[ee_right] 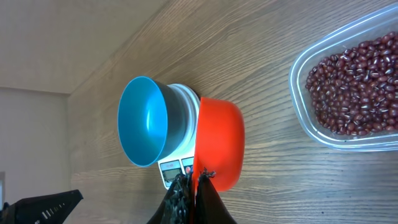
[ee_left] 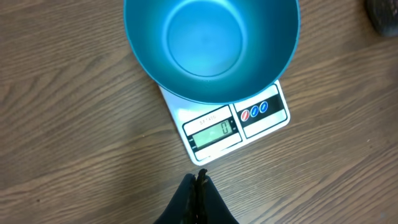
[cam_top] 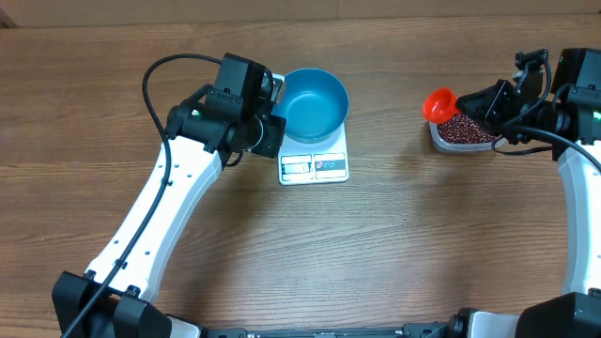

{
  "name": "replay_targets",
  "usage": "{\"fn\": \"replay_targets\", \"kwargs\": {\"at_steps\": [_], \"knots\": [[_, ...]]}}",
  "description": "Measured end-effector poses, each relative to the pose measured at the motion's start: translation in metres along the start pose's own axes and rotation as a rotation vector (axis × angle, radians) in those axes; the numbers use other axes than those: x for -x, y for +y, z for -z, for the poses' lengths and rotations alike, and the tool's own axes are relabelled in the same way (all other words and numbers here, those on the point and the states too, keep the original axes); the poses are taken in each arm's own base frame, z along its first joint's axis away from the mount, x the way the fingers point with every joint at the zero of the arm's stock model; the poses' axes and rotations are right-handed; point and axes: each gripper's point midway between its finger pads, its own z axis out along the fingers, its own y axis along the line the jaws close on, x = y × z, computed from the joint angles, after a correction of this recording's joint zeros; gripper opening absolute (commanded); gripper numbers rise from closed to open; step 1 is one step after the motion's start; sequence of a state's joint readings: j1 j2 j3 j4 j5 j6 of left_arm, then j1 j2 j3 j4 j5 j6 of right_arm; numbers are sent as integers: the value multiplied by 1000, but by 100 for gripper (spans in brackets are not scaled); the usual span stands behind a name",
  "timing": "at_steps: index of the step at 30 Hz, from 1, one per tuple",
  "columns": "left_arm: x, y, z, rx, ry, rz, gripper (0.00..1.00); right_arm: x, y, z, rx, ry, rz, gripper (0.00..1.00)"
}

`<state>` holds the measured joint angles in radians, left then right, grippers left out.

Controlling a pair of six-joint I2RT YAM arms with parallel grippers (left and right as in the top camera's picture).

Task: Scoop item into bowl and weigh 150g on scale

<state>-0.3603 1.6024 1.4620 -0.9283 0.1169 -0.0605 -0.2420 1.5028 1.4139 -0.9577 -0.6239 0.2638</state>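
Bowl (cam_top: 315, 101) rests on scale (cam_top: 314, 167) for weighing. Left claw (ee_left: 198, 177) is closed on nothing. Right claw (ee_right: 191, 180), at 3 o'clock, pinches scoop (ee_right: 219, 146) beside beans (ee_right: 354, 87).

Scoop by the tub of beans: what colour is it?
The scoop is bright orange-red all over, clearest in the right wrist view.

The scale (ee_left: 252, 118) display (ee_left: 214, 132) shows 0; its small label is unreadable.
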Motion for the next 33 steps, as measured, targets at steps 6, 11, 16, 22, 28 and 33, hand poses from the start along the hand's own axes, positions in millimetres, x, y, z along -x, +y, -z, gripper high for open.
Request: {"fn": "replay_targets", "kwargs": {"at_steps": [6,11,16,22,28,33], "knots": [[3,0,-1,7,-16,-25,4,0,0,0,0,0,0,4],[-10,-2,-12,50,-82,-41,4,0,-1,0,-3,-1,-1,4],[-30,-5,-2,29,-194,-38,4,1,-2,0,-10,-4,0,4],[-41,-7,-8,-39,-208,-111,5,1,-2,0,-11,-4,-1,4],[-39,-10,-19,-58,-209,-165,10,0,-3,0,-14,-1,-3,4],[-47,-9,-23,-57,-170,-158,4,0,-3,0,-15,-1,-2,4]]}}
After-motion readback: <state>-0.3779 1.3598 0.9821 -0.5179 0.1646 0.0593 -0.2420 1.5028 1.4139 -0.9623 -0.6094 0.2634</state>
